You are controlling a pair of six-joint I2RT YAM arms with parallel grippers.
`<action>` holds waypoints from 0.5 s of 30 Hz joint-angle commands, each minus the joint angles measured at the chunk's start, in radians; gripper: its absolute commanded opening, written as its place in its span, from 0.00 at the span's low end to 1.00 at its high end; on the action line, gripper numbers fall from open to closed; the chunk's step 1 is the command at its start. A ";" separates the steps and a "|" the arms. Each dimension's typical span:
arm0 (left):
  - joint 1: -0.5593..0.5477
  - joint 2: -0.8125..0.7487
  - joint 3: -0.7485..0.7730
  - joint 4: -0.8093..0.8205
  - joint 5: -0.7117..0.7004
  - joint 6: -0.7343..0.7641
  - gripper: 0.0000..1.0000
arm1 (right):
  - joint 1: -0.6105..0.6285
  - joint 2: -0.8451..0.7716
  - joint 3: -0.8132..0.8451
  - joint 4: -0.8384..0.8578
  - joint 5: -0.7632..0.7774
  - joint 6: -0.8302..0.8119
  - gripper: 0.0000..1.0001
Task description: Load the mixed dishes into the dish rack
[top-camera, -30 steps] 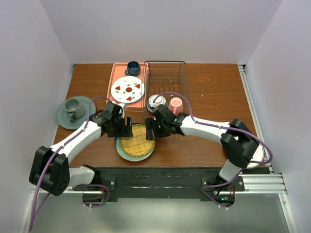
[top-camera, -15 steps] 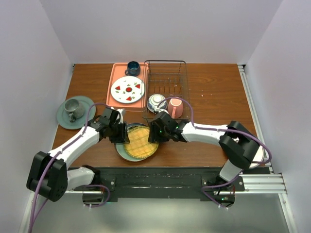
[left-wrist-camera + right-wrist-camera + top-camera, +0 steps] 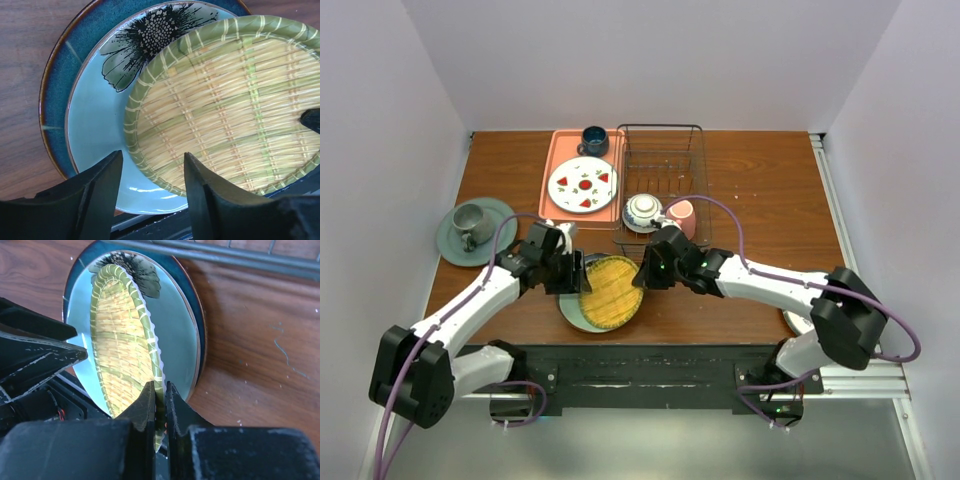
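The yellow woven-look plate [image 3: 611, 292] lies tilted on a stack of teal-grey plates [image 3: 570, 316] near the table's front edge in the top external view, right next to the dish rack [image 3: 663, 128]. The right gripper [image 3: 650, 272] meets its right rim, the left gripper [image 3: 570, 272] its left rim. The pink mug [image 3: 682, 213] and patterned bowl [image 3: 642, 210] stand at the rack's near end. A low transfer path risks collision with them.

Left wrist view: the left gripper [image 3: 152, 157] stands wide, gripping nothing, with the plate's rim at the gap. If it closes low, it may catch the flower-print plate [image 3: 95, 115] underneath and drag it.

Right wrist view: the right gripper [image 3: 160, 390] is pinched narrow on the plate's thin rim, holding the plate raised on edge. A single-edge pinch permits pivoting or slip, and a released plate would fall onto the stack.
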 commanded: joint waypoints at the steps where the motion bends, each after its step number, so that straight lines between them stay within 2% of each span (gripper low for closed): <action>1: 0.000 -0.036 0.046 0.016 -0.002 -0.011 0.63 | 0.004 -0.027 0.001 -0.219 0.094 -0.062 0.00; 11: 0.000 -0.093 0.138 0.045 -0.013 0.022 0.81 | 0.002 -0.104 0.173 -0.257 -0.037 -0.181 0.00; 15: 0.000 -0.112 0.228 0.048 -0.013 0.041 0.87 | -0.006 -0.107 0.265 -0.286 -0.095 -0.218 0.00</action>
